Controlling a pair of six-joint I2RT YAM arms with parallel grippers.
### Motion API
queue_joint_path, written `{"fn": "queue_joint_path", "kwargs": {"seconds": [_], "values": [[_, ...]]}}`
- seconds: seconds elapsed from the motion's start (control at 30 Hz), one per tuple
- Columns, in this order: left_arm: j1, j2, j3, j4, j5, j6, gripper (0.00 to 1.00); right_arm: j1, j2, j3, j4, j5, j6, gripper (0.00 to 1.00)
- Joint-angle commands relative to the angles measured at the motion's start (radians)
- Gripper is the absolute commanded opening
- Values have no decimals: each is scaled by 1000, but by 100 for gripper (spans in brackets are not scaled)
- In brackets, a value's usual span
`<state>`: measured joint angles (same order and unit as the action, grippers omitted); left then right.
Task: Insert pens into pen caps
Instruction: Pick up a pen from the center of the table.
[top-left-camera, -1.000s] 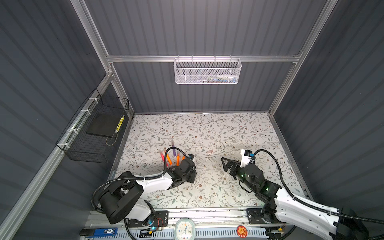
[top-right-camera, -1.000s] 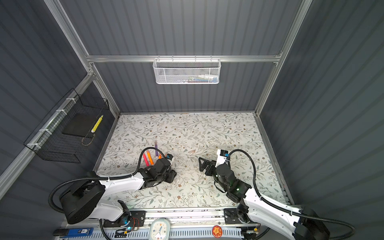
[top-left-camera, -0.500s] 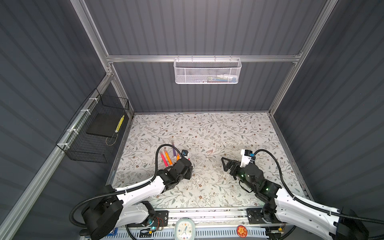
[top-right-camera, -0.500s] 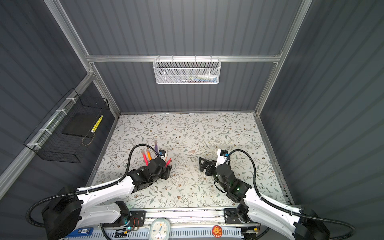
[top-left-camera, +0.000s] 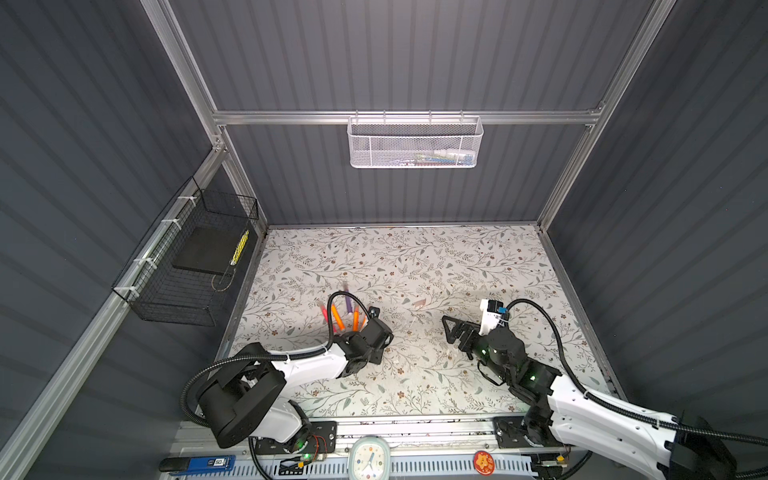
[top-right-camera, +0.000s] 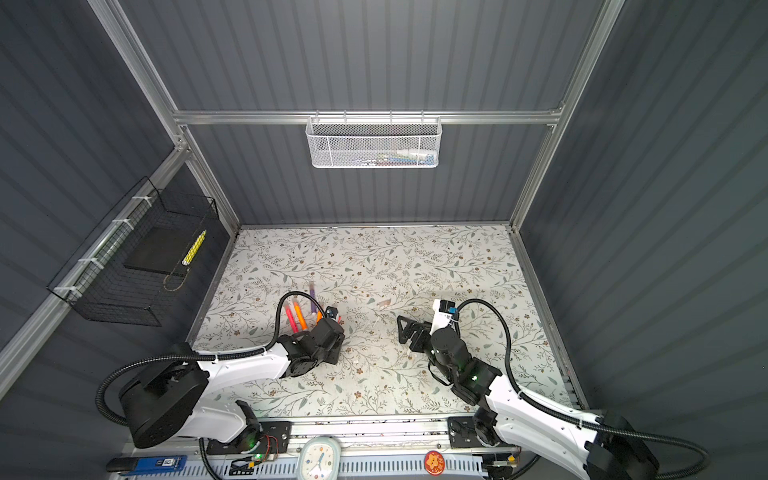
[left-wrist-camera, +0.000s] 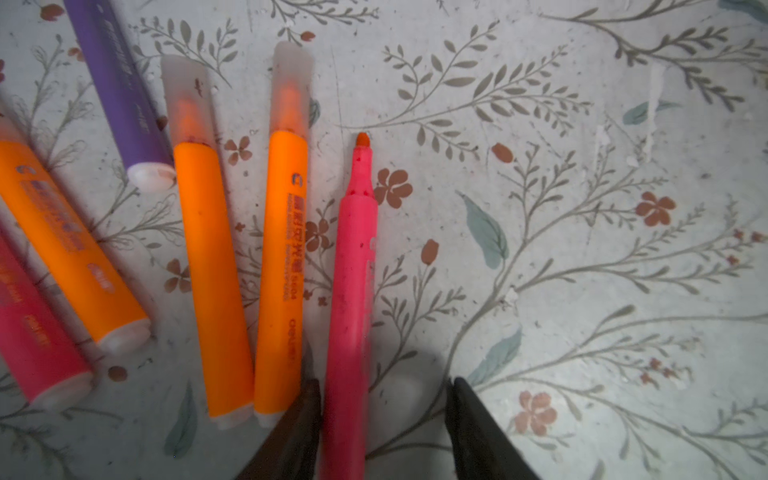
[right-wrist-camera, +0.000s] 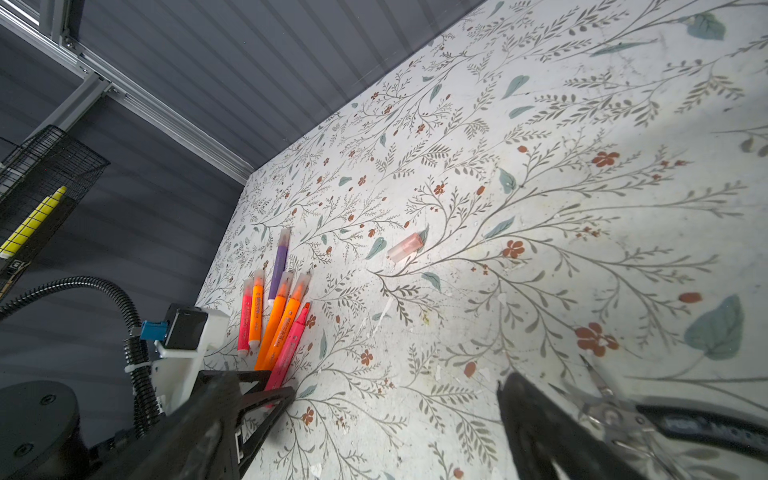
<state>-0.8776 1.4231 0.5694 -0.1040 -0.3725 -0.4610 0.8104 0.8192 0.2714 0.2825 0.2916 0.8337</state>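
Grip point: rear half of the barrel. Left gripper has its jaws spread astride the uncapped pink pen, one finger just beside the barrel and the other apart; nothing is pinched. Right gripper is spread wide and empty, with pliers beside it. In a top view the pens lie fanned left of centre, in the lower half of the frame; five wear caps. Beyond, near frame centre, one loose cap lies on the table. The pen is likely light, stiff and smooth. Clamp squarely, clear of the soft felt tip; it may roll.
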Motion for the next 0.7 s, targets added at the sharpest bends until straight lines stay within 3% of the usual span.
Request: {"fn": "queue_joint_path", "kwargs": {"seconds": [0.0, 0.3, 0.5, 0.67], "values": [[-4, 1, 14, 19, 34, -7, 50, -3, -2, 15, 7, 4, -3, 99], [-4, 108, 50, 13, 21, -13, 49, -4, 0, 20, 0, 4, -7, 99], [-3, 126, 64, -5, 31, -13, 28, -4, -3, 18, -6, 3, -2, 99], [-3, 107, 50, 11, 35, -7, 17, -5, -3, 0, 23, 0, 5, 99]]}}
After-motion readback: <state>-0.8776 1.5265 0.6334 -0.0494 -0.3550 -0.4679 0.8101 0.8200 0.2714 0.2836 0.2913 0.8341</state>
